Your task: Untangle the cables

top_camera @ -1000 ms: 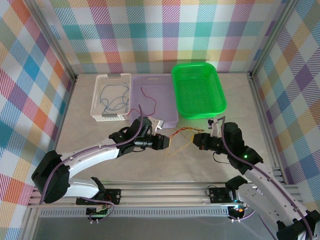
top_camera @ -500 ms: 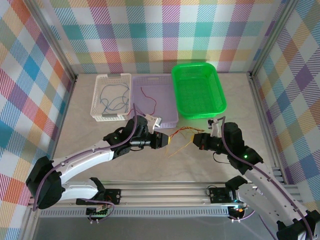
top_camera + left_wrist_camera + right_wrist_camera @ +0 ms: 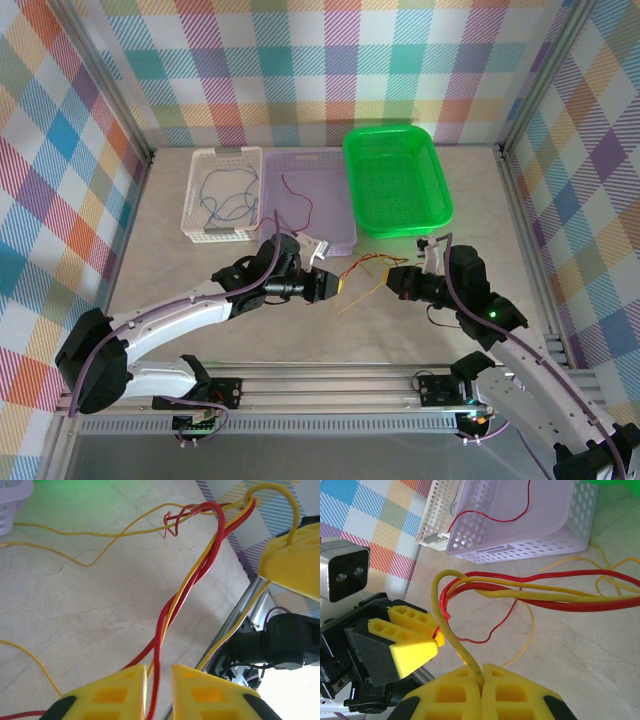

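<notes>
Wrist views: right fingers [image 3: 450, 697] pinch yellow cable [image 3: 438, 600], left fingers [image 3: 115, 690] seemingly red cable [image 3: 158, 640].

**Left wrist view:** The left gripper [image 3: 159, 672] is cut off by the bottom edge. Whether the red wire [image 3: 158, 645] lying in its gap is pinched cannot be told. The lavender basket [image 3: 12, 500] is cropped to one corner at top left.

**Right wrist view:** The right gripper [image 3: 481, 669] is cut off below. The end of the yellow wire [image 3: 453, 640] is hidden in the seam between its closed fingers. The white basket [image 3: 437, 510] is cropped by the top edge.

**Top view:** The crossings of the cables [image 3: 368, 264] are too fine to be traced. The blue wires [image 3: 222, 200] cannot be counted.
</notes>
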